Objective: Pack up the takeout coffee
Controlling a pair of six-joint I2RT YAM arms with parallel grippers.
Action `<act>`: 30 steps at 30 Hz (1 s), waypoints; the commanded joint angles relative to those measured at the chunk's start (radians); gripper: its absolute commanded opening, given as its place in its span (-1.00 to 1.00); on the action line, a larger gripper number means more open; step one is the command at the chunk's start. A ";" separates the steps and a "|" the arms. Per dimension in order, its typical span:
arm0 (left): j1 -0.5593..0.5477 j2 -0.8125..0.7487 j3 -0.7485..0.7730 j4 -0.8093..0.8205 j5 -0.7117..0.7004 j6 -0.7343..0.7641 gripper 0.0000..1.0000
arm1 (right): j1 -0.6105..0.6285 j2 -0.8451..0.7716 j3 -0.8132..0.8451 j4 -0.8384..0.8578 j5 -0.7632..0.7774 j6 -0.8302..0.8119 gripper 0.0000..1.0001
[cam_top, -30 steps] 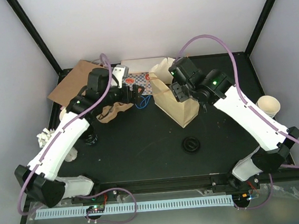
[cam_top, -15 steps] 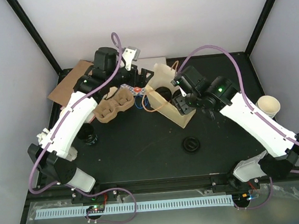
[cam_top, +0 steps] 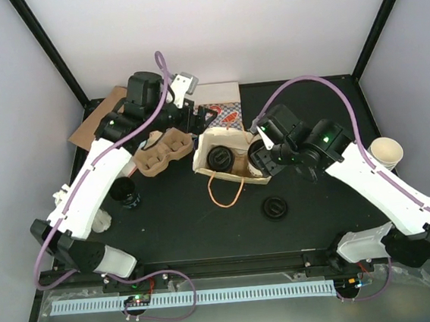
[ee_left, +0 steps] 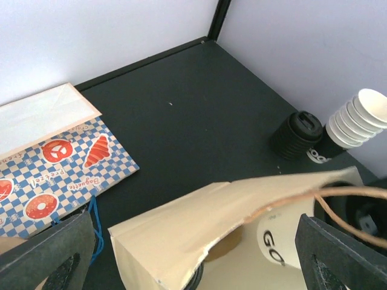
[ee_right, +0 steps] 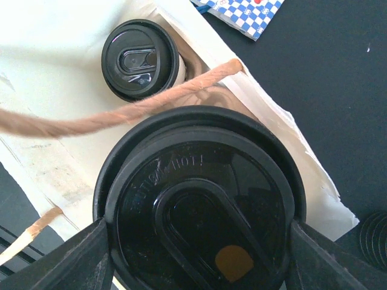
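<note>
A loose round black lid, ridged in rings, lies flat on the matte black bench, near and right of centre. Just beyond it, the right hand clasps the takeout coffee by its sides. The glossy lid faces up, at the right end of a cream paper bag's open top. A second lidded cup stands inside to its left. A twisted brown rope handle loops nearward. To the left sits a moulded pulp cup carrier. Farther back, the left hand is spread wide at the bag's far rim.
</note>
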 commanded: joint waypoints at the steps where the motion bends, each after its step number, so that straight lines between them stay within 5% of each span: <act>1: -0.033 -0.083 -0.030 -0.048 0.022 0.053 0.86 | 0.005 -0.031 -0.016 -0.005 -0.015 -0.006 0.00; 16: -0.149 -0.083 -0.089 -0.091 0.026 0.290 0.80 | 0.009 -0.055 -0.049 -0.022 -0.011 0.022 -0.03; 23: -0.251 -0.047 -0.139 -0.033 -0.192 0.383 0.77 | 0.009 -0.081 -0.076 -0.007 -0.012 0.026 -0.03; 30: -0.267 0.026 -0.093 -0.038 -0.231 0.393 0.18 | 0.008 -0.110 -0.096 0.012 -0.015 0.033 -0.04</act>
